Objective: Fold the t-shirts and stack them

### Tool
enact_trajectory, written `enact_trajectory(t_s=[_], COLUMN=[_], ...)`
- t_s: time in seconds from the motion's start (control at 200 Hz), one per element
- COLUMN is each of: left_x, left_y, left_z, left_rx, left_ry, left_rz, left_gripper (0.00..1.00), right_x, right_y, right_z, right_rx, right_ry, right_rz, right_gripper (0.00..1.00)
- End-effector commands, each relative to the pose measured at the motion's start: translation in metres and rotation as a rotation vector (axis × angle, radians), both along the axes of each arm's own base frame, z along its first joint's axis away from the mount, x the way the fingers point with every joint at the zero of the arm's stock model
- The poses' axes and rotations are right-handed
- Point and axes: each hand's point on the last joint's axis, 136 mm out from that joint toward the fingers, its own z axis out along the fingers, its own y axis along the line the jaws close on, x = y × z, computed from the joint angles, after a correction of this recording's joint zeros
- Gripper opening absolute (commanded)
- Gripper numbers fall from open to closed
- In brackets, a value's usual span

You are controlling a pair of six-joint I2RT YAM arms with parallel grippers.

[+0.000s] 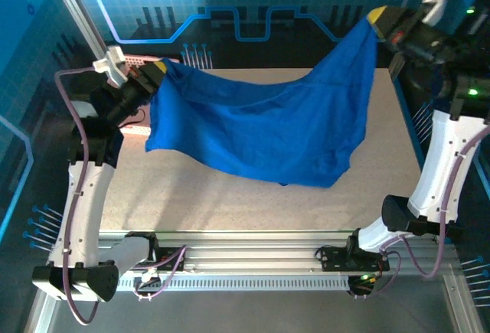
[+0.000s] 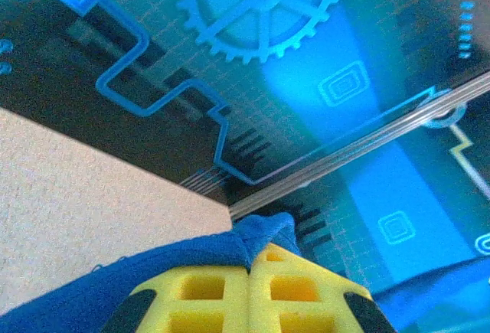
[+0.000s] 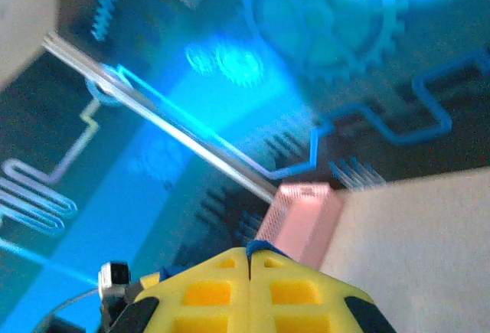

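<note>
A royal-blue t-shirt point(image 1: 276, 126) hangs stretched between my two grippers above the table, sagging in the middle, its lower edge low over the tabletop. My left gripper point(image 1: 157, 69) is shut on the shirt's left corner. In the left wrist view its yellow fingers point(image 2: 207, 295) meet, with a fold of blue cloth point(image 2: 264, 230) pinched at the left gripper's point(image 2: 251, 260) tips. My right gripper point(image 1: 377, 17) holds the right corner higher, at the back right. In the right wrist view the right gripper point(image 3: 249, 253) is shut, a small tuft of blue cloth point(image 3: 266, 247) showing at its tips.
A pink lattice basket point(image 3: 302, 214) point(image 1: 135, 129) stands at the table's back left, partly hidden behind the left arm. The speckled beige table point(image 1: 230, 195) lies bare in front of the shirt. Blue patterned walls enclose the back and sides.
</note>
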Motion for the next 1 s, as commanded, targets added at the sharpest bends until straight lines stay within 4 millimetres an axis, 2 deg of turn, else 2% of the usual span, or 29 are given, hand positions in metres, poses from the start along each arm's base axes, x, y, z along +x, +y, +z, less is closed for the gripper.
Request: enact_trajectory(t_s=[0.0,0.465,0.725,0.855,0.995], left_x=[-0.018,-0.086,-0.128,-0.142,-0.148], left_y=[-0.009,-0.03,-0.033,-0.032,-0.033], left_z=[0.034,0.112,0.15,0.167,0.174], left_rx=[0.061,0.089,0.081,0.083,0.087], left_ry=[-0.167,-0.418,-0.528,-0.575,-0.597], left_rz=[-0.023,-0.115,-0.148,-0.147,-0.151], left_gripper=[0.0,0.0,0.0,0.0,0.0], right_x=[-0.023,-0.113,-0.174,-0.186,-0.184], right_y=[0.014,0.035,0.043,0.04,0.038], right_z=[-0.01,0.065,0.114,0.127,0.13], right_rx=[-0.114,-0.14,-0.109,-0.098,-0.078], right_ry=[-0.04,-0.34,-0.518,-0.559,-0.553], right_rz=[0.01,0.098,0.117,0.088,0.079], right_gripper=[0.0,0.0,0.0,0.0,0.0])
